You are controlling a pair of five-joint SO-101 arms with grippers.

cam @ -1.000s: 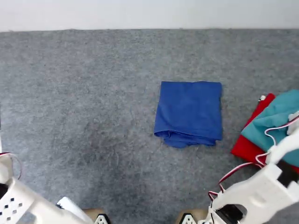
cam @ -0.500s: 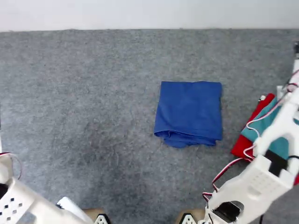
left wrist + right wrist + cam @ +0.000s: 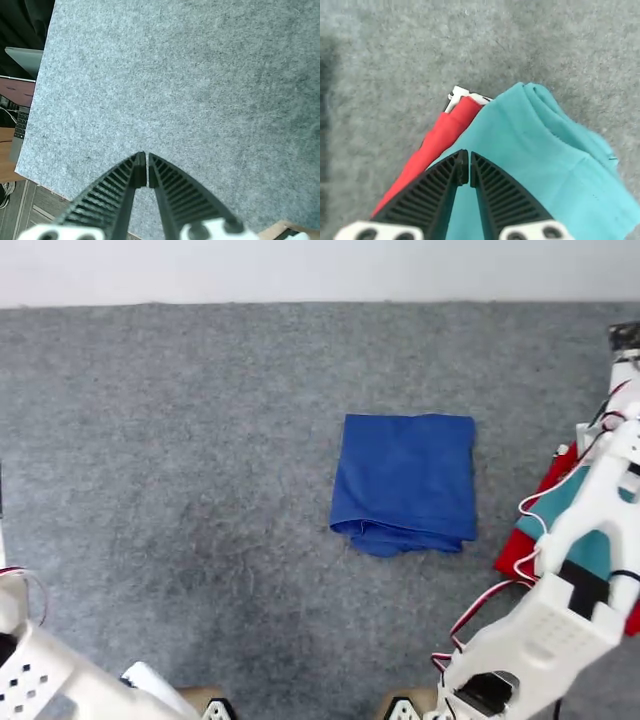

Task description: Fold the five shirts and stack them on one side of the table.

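Overhead: a folded blue cotton shirt (image 3: 405,483) sat mid grey felt table (image 3: 200,440), apart from a teal shirt (image 3: 553,505) stacked on a red one (image 3: 518,558). Left wrist: left gripper (image 3: 148,172) clenched, empty. Right wrist: right gripper (image 3: 469,170) clenched, empty, above that stack. I'd say blue wasn't stacked yet.

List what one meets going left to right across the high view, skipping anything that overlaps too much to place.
left arm at the near corner → folded blue shirt → red shirt → teal shirt lying on the red one
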